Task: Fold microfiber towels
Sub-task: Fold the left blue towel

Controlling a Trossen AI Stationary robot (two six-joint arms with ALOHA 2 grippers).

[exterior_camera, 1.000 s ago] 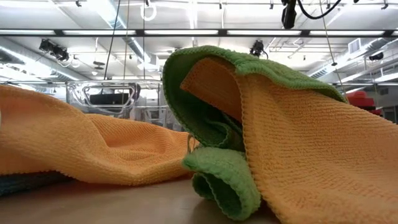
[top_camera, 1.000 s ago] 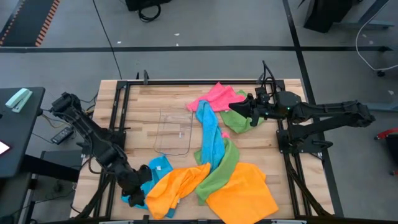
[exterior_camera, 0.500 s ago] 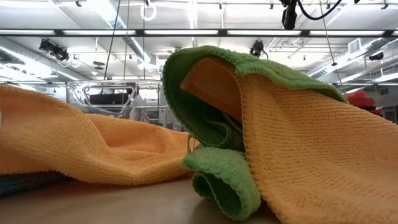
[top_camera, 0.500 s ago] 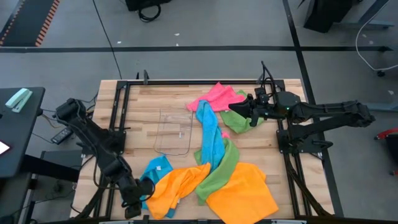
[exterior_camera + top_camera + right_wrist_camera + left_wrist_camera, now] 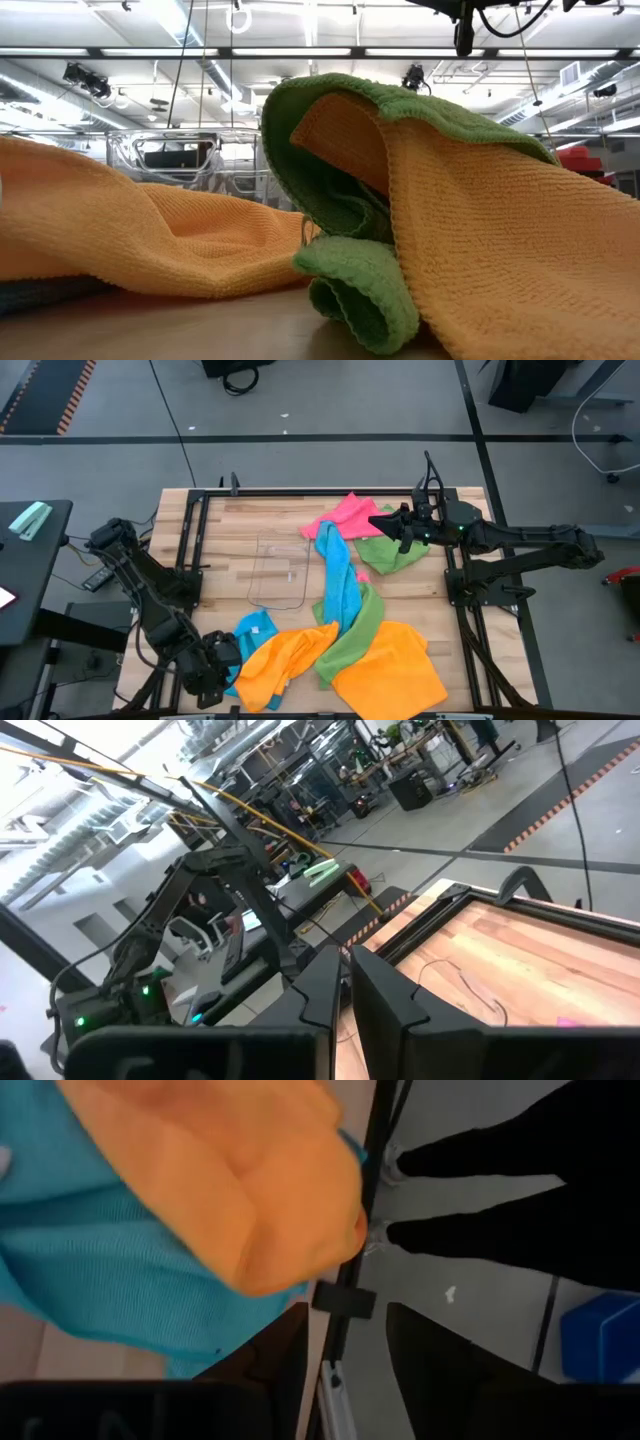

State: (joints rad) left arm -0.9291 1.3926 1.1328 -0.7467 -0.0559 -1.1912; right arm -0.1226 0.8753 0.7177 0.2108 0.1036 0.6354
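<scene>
Several microfiber towels lie crumpled on the wooden table: a pink one (image 5: 345, 515) and a green one (image 5: 398, 550) at the far right, and a long sky-blue one (image 5: 338, 575) over a green one (image 5: 358, 628). Two orange ones (image 5: 392, 672) (image 5: 280, 660) and a small blue one (image 5: 256, 628) lie near the front. My left gripper (image 5: 208, 680) hangs open at the near left corner, just beside the blue towel (image 5: 100, 1280) and the orange towel (image 5: 240, 1180), with nothing between its fingers. My right gripper (image 5: 385, 522) is shut and level, above the pink towel.
A small clear plastic tray (image 5: 278, 572) stands in the table's middle. The black frame rail (image 5: 345, 1295) runs along the table edge right under my left gripper. Beyond it, on the floor, show dark legs with light shoes (image 5: 500, 1200). Bare wood (image 5: 215, 540) lies at the far left.
My left gripper has barely moved, only turned about its wrist. It now hangs over the table's edge rail. The towels lie as before.
</scene>
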